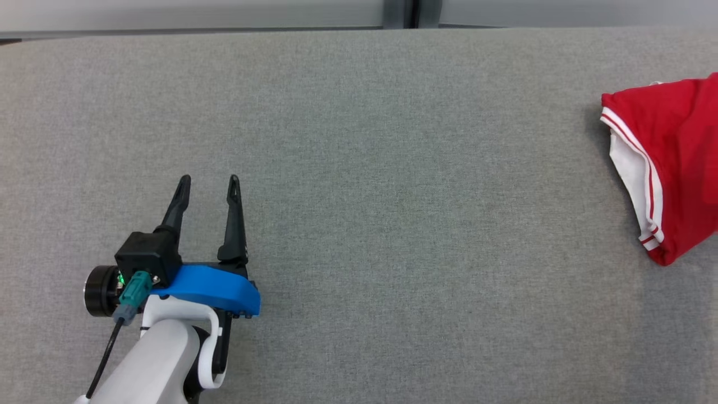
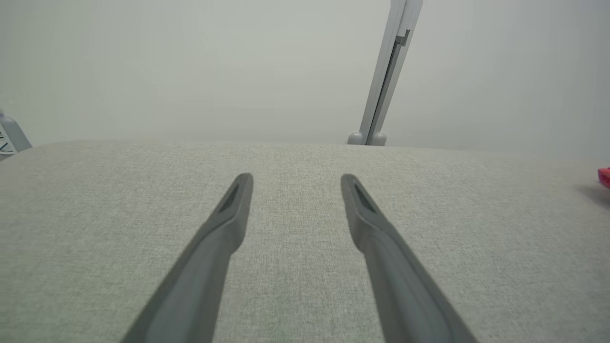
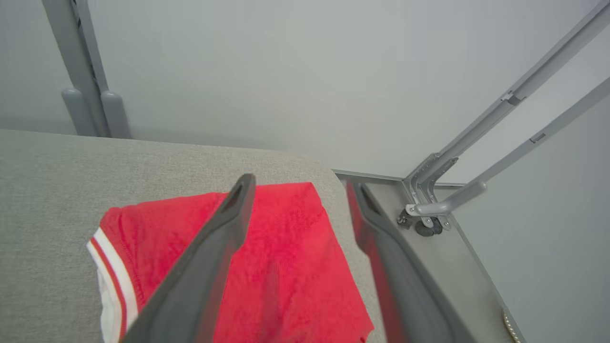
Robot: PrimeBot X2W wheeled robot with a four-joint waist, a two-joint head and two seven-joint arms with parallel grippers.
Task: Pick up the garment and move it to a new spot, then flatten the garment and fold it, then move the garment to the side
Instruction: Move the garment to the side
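The garment (image 1: 670, 163) is red with white striped trim and lies folded at the right edge of the grey padded table (image 1: 359, 168). In the right wrist view the garment (image 3: 281, 267) rests flat by the table's far corner. My right gripper (image 3: 299, 186) hovers just above it, open, fingers spread with nothing between them. My left gripper (image 1: 208, 182) rests low over bare table at the lower left, open and holding nothing. The left wrist view has the left gripper (image 2: 295, 178) over bare fabric, and a sliver of the garment (image 2: 604, 176) at the far right.
The table's right edge and rounded corner (image 3: 329, 171) lie close beside the garment. Past it stands a grey metal frame with slanted bars (image 3: 476, 143). A grey upright post (image 2: 386, 71) rises behind the table's far edge. A wide stretch of table separates the left gripper from the garment.
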